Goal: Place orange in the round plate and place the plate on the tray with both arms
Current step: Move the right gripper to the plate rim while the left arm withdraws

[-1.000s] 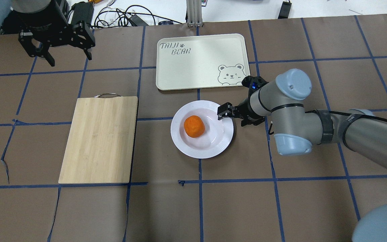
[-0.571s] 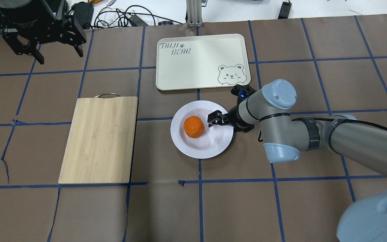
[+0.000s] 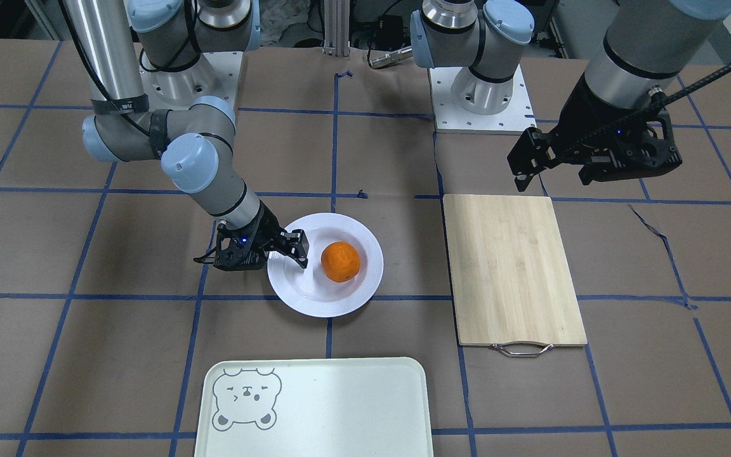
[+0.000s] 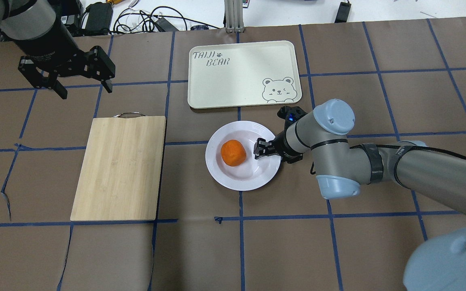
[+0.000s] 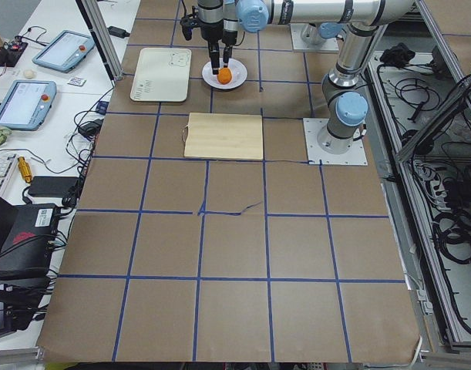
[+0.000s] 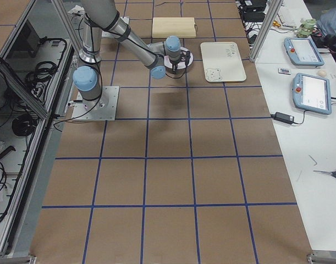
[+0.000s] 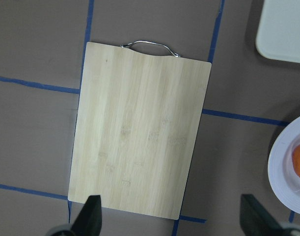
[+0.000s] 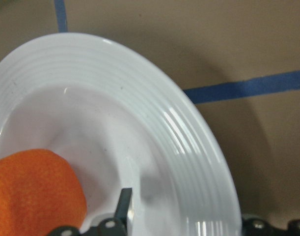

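The orange [image 3: 341, 261] just beside the right fingers [image 3: 296, 247], parted empty astride the round plate [image 3: 315, 309] rim

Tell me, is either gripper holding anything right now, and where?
Nothing yet. The right gripper's open jaws straddle the round plate's rim; the left gripper hangs open and empty.

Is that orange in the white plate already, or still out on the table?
In the plate. The orange rests in the round plate's sunken centre, with white rim showing all around it.

Right pincer [image 4: 274, 152] nearer the orange [image 4: 233, 152]
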You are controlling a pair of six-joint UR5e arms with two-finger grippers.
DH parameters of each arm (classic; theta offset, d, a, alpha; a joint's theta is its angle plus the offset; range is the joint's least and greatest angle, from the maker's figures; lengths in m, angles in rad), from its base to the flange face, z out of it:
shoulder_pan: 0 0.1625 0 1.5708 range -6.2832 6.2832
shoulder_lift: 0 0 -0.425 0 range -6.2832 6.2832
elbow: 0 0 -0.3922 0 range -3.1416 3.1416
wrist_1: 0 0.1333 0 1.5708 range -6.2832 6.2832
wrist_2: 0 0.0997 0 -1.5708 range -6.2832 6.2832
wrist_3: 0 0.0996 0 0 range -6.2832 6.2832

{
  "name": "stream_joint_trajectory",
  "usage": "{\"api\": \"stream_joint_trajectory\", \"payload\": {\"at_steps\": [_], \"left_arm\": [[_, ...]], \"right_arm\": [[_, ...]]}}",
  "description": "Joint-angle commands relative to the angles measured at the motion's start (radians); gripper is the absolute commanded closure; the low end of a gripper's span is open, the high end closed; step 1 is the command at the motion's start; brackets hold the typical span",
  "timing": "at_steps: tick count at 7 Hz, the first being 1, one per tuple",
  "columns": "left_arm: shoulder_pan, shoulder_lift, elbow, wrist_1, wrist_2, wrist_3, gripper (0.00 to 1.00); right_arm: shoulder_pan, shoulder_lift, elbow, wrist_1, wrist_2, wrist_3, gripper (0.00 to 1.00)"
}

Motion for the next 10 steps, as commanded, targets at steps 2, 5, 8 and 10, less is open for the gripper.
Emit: {"api": "stream_joint_trajectory", "payload": {"at_steps": [2, 5, 8, 10], "left_arm": [[0.001, 0.020, -0.010, -0.015, 0.007, 0.027, 0.00], [0.001, 0.028, -0.041, -0.003, 0.011, 0.039, 0.00], [0.001, 0.028, -0.041, -0.003, 0.012, 0.039, 0.00], [0.002, 0.028, -0.043, -0.004, 0.012, 0.063, 0.00]], "right_arm": [[-0.001, -0.001, -0.001, 0.006, -0.032, -0.004, 0.89], [-0.010, -0.004, -0.039, 0.016, -0.008, 0.004, 0.99], [-0.013, -0.012, -0.059, 0.036, 0.014, 0.053, 1.00], [-0.021, -0.012, -0.126, 0.032, 0.084, 0.137, 1.00]]}}
